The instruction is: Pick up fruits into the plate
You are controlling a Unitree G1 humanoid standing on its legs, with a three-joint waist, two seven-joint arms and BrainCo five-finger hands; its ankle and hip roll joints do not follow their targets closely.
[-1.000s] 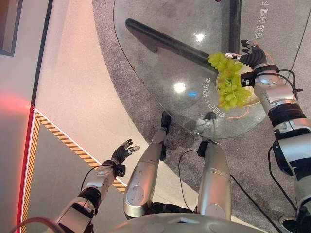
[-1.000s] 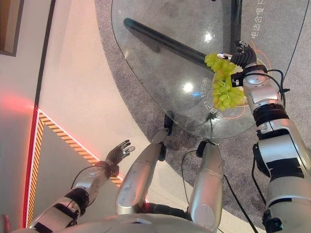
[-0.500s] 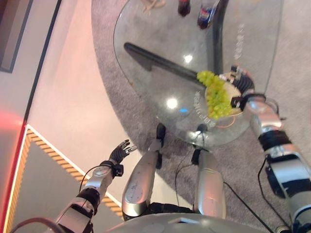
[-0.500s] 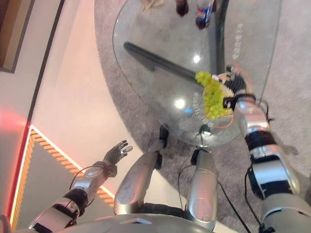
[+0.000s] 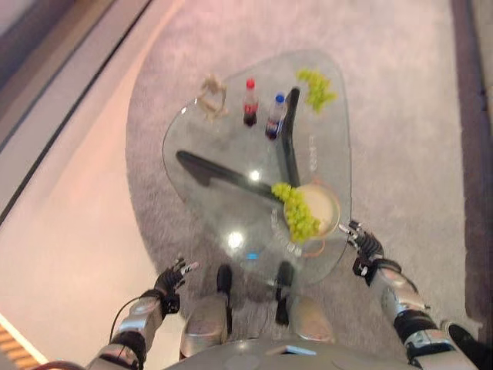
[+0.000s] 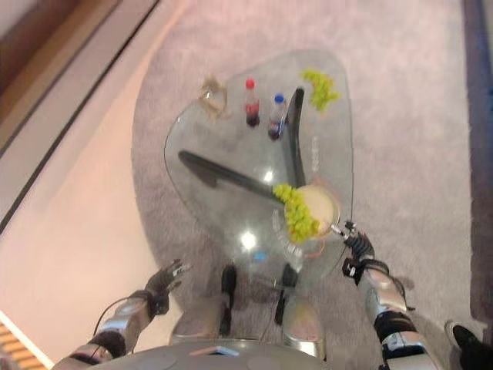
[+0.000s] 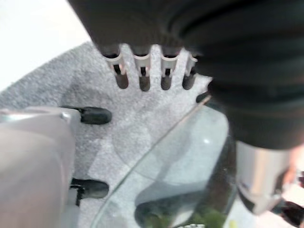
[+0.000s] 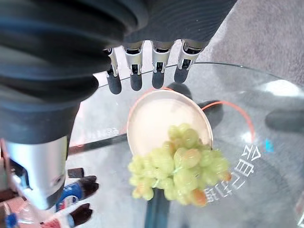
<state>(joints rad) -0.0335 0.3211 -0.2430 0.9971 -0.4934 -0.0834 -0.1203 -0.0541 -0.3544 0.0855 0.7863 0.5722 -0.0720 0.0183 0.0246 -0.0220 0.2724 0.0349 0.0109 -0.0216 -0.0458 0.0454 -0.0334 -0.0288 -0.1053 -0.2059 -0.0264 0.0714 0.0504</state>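
1. Since a second ago the right hand (image 5: 363,245) has risen away from the bunch of grapes (image 5: 296,210) and drawn back off the plate (image 5: 326,208); then its fingers were open over the plate, now it sits off the near right edge of the glass table (image 5: 223,177), just clear of the plate's rim. The camera has also risen, so the whole table shows.
2. Nearest, the left hand (image 5: 171,277) hangs just off the table's near left edge, over the grey carpet (image 5: 408,92), its fingers straight and holding nothing.
3. The right hand is open as well: in its wrist view the fingers (image 8: 136,71) stand straight in a row above the plate, touching neither it nor the fruit.
4. The grapes lie on the plate's left part, spilling over its rim onto the glass. The bunch's long axis runs from the near end, by the plate's near rim, away toward the table's middle, leaning slightly left.
5. The plate itself rests at the table's near right, its right half bare.
6. Farther, past the plate, two bottles (image 5: 249,102) stand upright near the table's far edge.
7. A second grape bunch (image 5: 315,86) lies at the far right corner, well apart from the plate.
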